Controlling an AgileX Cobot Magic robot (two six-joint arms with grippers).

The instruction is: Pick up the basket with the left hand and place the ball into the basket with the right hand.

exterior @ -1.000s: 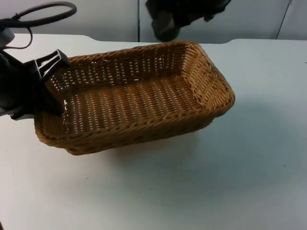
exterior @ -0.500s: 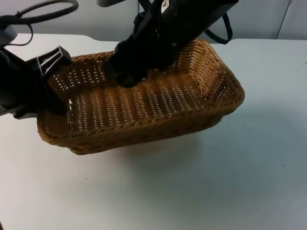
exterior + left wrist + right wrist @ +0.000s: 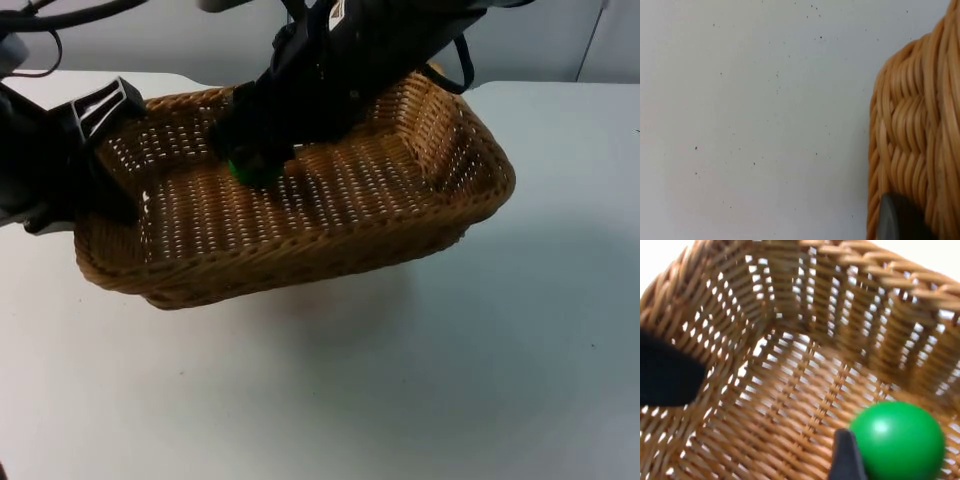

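Placing step: our left gripper (image 3: 95, 190) clamps the basket (image 3: 440, 150); right gripper (image 3: 255, 165), inside, grips the ball (image 3: 897, 440); release next.

basket (image 3: 300, 215): brown woven wicker, rectangular, tilted, long axis running from 8 to 2 o'clock
ball (image 3: 897, 440): green, round, inside basket, over its woven floor

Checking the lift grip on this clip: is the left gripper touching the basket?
Touching. In the top view the left gripper is clamped over the basket rim at its left end; in the left wrist view a black fingertip lies against the weave.
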